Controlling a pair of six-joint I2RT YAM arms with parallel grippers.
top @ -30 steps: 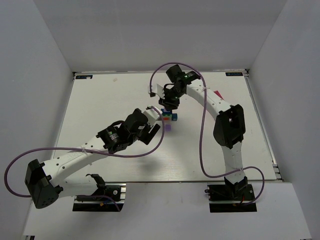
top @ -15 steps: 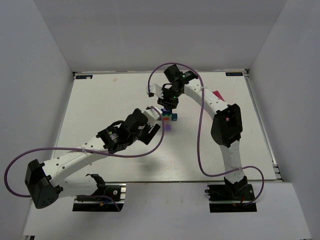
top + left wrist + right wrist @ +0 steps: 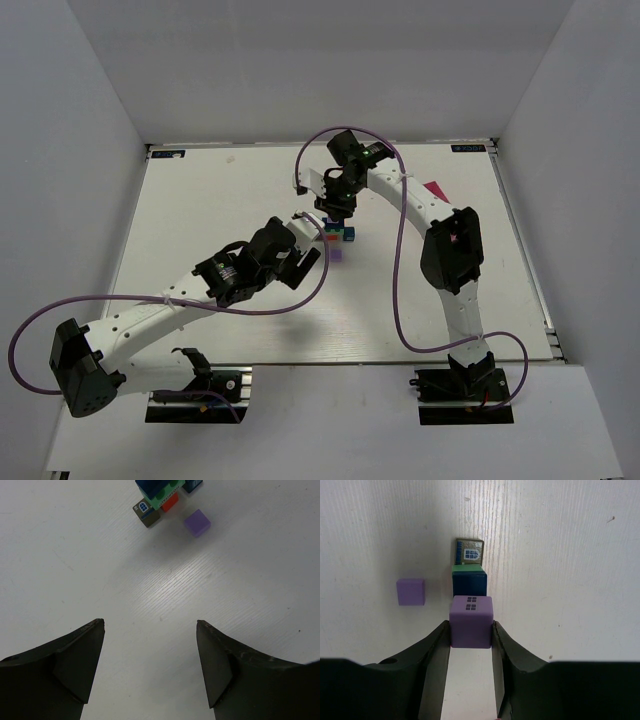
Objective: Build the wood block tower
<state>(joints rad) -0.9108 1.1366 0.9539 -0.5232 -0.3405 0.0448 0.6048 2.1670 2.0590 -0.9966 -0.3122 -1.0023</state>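
The wood block tower point(image 3: 338, 235) is a small cluster in mid-table. In the right wrist view a dark blue cube point(image 3: 469, 583) sits on a green one point(image 3: 468, 569), with a brown window block point(image 3: 469, 551) beyond. A loose purple cube point(image 3: 410, 591) lies to the left. My right gripper point(image 3: 471, 630) is shut on a purple cube with window marks point(image 3: 471, 621) and holds it above the cluster, just short of the blue cube. My left gripper point(image 3: 150, 622) is open and empty over bare table, short of the green cube point(image 3: 162, 497), red cube point(image 3: 170, 503) and loose purple cube point(image 3: 196, 522).
A pink piece point(image 3: 433, 189) lies at the right of the white table point(image 3: 200, 200), partly under the right arm. Grey walls close in the table at the back and sides. The left arm point(image 3: 160, 315) stretches across the near left.
The right arm has shifted slightly to the left above the cluster, still holding the purple cube. The left arm has not moved.
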